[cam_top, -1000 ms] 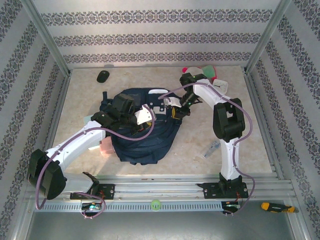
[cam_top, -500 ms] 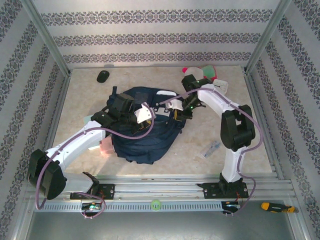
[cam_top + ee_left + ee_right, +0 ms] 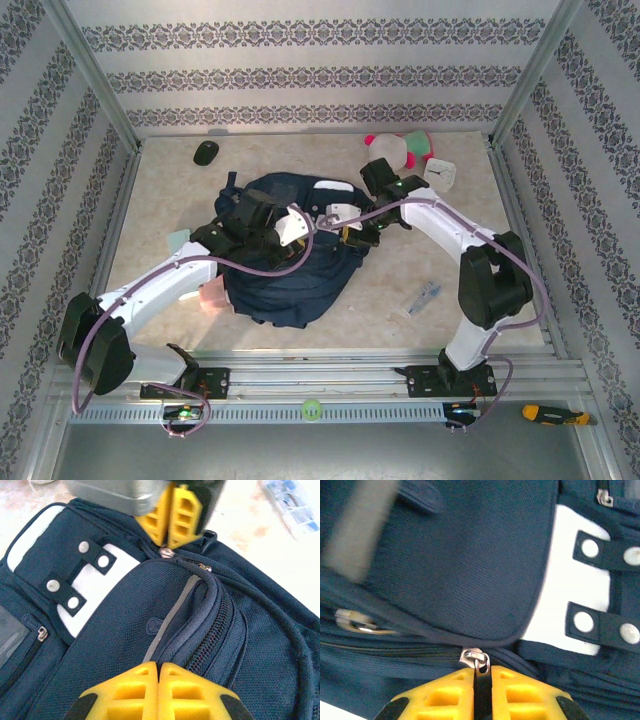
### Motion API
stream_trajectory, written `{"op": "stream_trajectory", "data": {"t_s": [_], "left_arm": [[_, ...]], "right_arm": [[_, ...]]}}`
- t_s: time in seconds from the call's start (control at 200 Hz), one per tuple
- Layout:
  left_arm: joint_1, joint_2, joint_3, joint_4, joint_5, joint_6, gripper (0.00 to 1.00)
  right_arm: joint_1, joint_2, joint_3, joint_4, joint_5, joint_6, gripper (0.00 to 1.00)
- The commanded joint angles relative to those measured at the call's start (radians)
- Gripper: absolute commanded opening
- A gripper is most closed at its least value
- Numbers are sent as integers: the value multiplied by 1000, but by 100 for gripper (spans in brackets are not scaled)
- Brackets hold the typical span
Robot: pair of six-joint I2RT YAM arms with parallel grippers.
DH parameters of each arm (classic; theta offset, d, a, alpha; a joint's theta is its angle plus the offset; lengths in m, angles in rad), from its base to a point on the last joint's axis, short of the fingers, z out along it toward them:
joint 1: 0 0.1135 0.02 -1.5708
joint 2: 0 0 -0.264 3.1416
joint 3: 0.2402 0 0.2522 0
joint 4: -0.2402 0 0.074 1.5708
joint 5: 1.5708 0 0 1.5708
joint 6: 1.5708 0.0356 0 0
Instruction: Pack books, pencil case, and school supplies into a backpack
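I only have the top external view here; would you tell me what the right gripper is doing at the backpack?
Observer: In the right wrist view, the right gripper is part open around a zipper pull of the backpack.
Operator: Thank you. And what about the left gripper?
Observer: The left wrist view shows the left gripper with its fingers pressed together, no gap, over the front pocket. I cannot tell whether they pinch fabric.
Operator: Where on the backpack is that zipper pull?
Observer: It sits just under the rounded edge of the front pocket, beside the white patch.
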Motion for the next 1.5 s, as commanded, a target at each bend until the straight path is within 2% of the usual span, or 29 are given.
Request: {"op": "stream_trajectory", "data": {"t_s": [0.0, 0.13, 0.36, 0.75, 0.904, 0.974, 1.039, 1.099, 1.279, 1.379, 1.494], "left_arm": [[-8, 14, -16, 165, -102, -82, 0], [-9, 1, -32, 185, -124, -104, 0], [-11, 3, -37, 218, -149, -158, 0], [-65, 36, -44, 317, -159, -266, 0], [-66, 11, -90, 393, -158, -307, 0], [-65, -6, -103, 395, -163, -306, 0], [-65, -29, -127, 417, -160, -296, 0], [-64, -55, -156, 448, -151, -286, 0], [-45, -116, -231, 521, -35, -242, 0], [-41, -131, -251, 530, -9, -223, 0], [-36, -137, -259, 529, 3, -224, 0]], "right_arm": [[62, -91, -39, 6, -187, 28, 11], [71, -136, -90, -4, -186, 56, 7], [122, -236, -185, 41, -200, 151, 7], [276, -374, -318, 300, -183, 434, 6], [301, -445, -394, 433, -194, 590, 8], [300, -486, -426, 467, -136, 701, 15], [297, -525, -451, 483, -45, 836, 29], [284, -560, -469, 483, 27, 984, 38], [222, -627, -525, 482, 81, 1436, 62], [173, -620, -538, 477, 41, 1609, 66], [114, -579, -534, 455, -60, 1691, 68]]}}
